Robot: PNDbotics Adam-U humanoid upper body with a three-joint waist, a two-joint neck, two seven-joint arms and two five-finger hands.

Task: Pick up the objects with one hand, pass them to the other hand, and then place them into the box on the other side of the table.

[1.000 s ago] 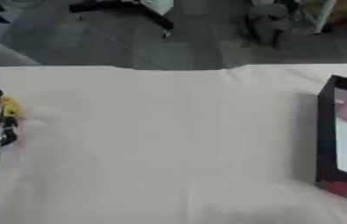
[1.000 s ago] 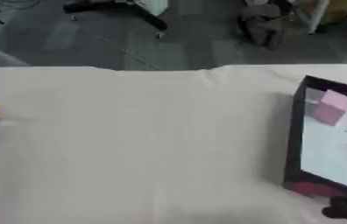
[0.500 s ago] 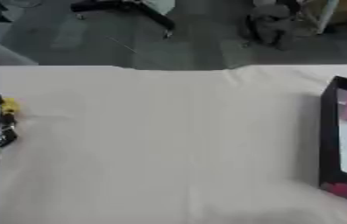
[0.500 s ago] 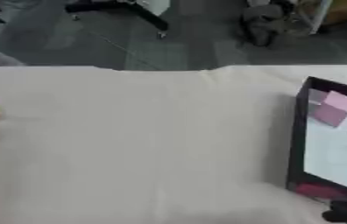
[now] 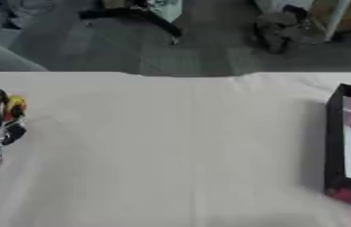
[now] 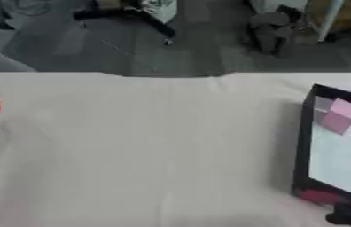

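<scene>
You've got nothing to read here: no lettering, label, brand or number shows on the box (image 6: 306, 146) at the bench's (image 5: 171, 150) right edge, nor on the bench's pale cover itself.

— What lies past the table (image 5: 171, 146)?
— A grey floor (image 5: 116, 53), with a chair base (image 5: 136, 15) standing on it beyond the table's far edge, left of centre.
— And to the right of that base?
— A dark bag (image 5: 275, 31), slumped on the same floor.
</scene>
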